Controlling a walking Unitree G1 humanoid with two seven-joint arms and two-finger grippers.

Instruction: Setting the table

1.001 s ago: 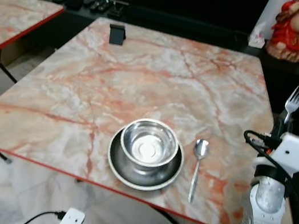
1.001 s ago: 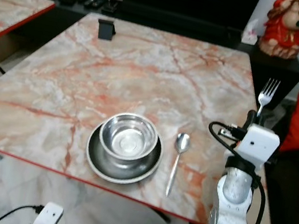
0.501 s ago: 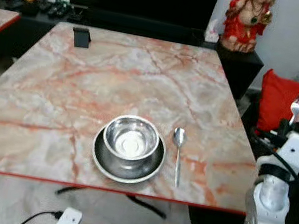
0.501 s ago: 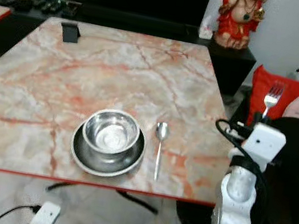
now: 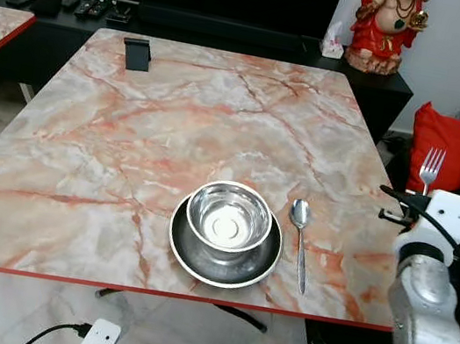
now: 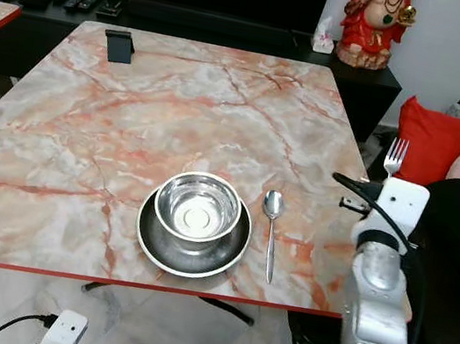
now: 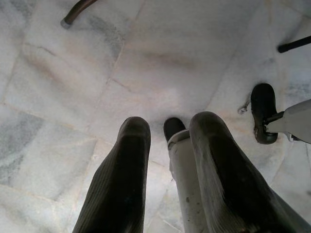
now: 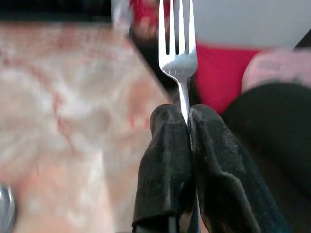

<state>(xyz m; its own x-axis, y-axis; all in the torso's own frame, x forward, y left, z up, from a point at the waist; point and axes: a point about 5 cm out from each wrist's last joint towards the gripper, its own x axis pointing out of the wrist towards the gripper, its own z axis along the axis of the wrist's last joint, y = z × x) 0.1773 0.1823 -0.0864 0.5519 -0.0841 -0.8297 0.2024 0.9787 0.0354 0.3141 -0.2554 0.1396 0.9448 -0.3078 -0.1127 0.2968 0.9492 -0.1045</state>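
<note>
While the right gripper (image 8: 187, 121) hangs just off the right edge of the marble table (image 5: 177, 118), its two black fingers (image 8: 165, 160) are pressed together on the handle of a fork (image 5: 431, 163), tines up. On the table, a steel bowl (image 5: 228, 217) sits in a steel plate (image 5: 184, 253) near the front edge. A spoon (image 5: 298, 242) lies just right of the plate, between it and the fork, bowl end away from the robot. Left gripper (image 7: 167, 145) hangs over the floor (image 7: 73, 73) below the table, fingers slightly spread, nothing between them.
</note>
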